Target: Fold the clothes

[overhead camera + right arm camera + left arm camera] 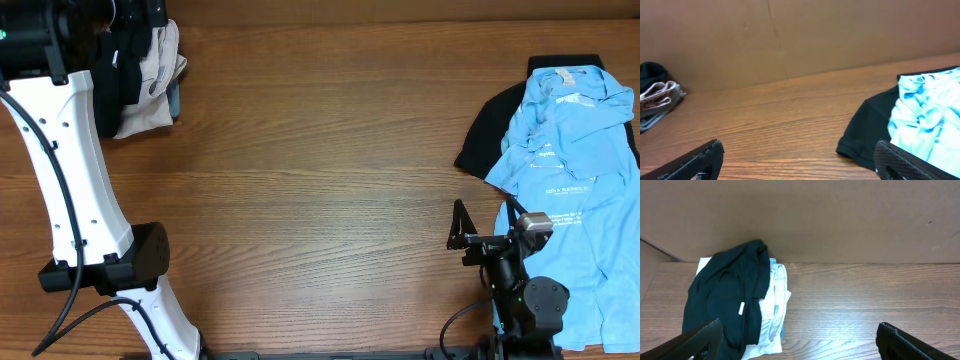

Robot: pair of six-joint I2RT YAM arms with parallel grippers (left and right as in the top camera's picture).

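Overhead: your right tool [484, 228] sits released beside the blue shirts [565, 140], heaped on a black garment [488, 130] at the right edge of the surface [320, 150]. Lift only the top layer, by one edge. The heap runs off frame.

Left wrist: the left tool [800, 341] is spread and empty above a stacked pile [735, 305], whose lower layers are hidden.

Right wrist: the black hem lies nearest; the shirts are cut off.

The table [320, 150] is finished in smooth wood grain with a slight sheen; the light-blue T-shirts [570, 130] are made of soft, matt, creased cloth.
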